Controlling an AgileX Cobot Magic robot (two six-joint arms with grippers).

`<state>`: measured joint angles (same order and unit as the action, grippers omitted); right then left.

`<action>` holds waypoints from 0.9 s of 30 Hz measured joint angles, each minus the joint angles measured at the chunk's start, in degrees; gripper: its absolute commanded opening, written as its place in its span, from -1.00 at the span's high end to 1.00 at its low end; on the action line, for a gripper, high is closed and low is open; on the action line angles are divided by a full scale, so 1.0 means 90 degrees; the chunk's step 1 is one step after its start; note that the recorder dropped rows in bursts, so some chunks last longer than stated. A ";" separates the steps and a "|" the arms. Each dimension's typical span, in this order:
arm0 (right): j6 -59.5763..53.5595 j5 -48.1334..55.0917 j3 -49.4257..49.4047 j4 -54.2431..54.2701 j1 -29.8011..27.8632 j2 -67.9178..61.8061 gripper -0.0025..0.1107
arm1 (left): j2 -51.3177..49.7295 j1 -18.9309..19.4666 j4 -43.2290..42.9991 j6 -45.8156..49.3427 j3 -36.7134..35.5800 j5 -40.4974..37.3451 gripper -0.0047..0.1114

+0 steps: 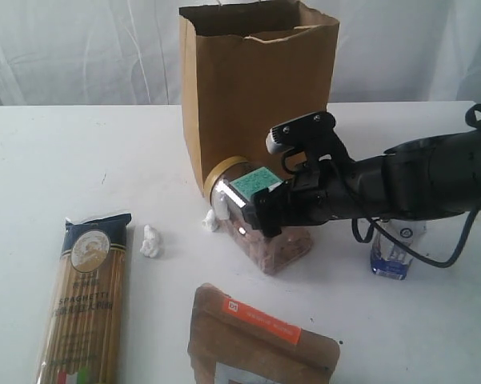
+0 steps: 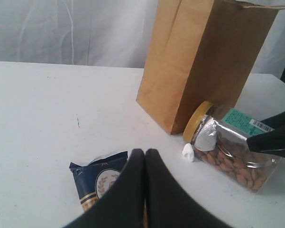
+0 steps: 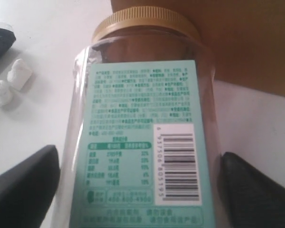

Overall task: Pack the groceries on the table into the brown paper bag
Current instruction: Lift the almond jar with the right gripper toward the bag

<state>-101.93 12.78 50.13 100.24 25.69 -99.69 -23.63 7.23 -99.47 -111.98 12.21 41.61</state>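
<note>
Pouch point(image 1: 260, 344): brown w/ orange label strip, flat on table at near edge, just in front of the jar; cut off by pic edge.
Nut jar point(image 1: 284, 244): gold-lidded clear nut jar, lying on its side on table betw. pouch & bag. Lid twd bag's base, v. close to it; can't tell if touching. Green label w/ barcode faces up. Nuts show thru the wall.
R gripper point(image 3: 140, 185): jaws wide, astride the jar's body, one pad each side. Pads don't press the sides yet. Jar's underside looks to rest on table.
R arm point(image 1: 416, 188): black, reaches in from right, low over table; cable point(image 1: 456, 248) loops under it.
Bag point(image 1: 256, 96): brown paper, upright, mouth open, ragged top edge; stands behind the jar, mid-table, far side.
Carton point(image 1: 394, 256): small white-blue, right of jar, partly hidden behind R arm; details unclear.
Spaghetti packet point(image 1: 88, 304): flat on table, left of pouch, well apart from jar; dark blue top end twd bag side.
L gripper point(image 2: 144, 153): fingers pressed tog., holding nothing, short of spaghetti's blue end; not seen in ext. view.
White lumps point(image 1: 151, 240): two small bits, one betw. spaghetti & jar, other just beside jar's lid.
Table point(image 1: 64, 160): white, flat.
Backdrop point(image 1: 80, 48): white curtain behind table.
</note>
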 measured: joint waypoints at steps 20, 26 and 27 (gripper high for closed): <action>-0.0110 0.0228 0.0091 -0.0025 0.0000 -0.0010 -0.48 | 0.0000 0.0000 -0.0071 -0.0818 0.0000 -0.4139 0.92; -0.0567 0.0299 0.0321 -0.0038 0.0000 -0.0053 -0.48 | 0.0000 0.0010 0.0633 0.0986 0.0000 -0.5836 0.92; -0.0579 0.0304 0.0349 -0.0038 0.0000 -0.0066 -0.48 | 0.0000 0.0010 0.0910 0.1166 -0.0004 -0.5684 0.92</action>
<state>-107.14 15.51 53.27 99.90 25.69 -100.28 -23.63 7.32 -91.28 -101.48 12.18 -9.54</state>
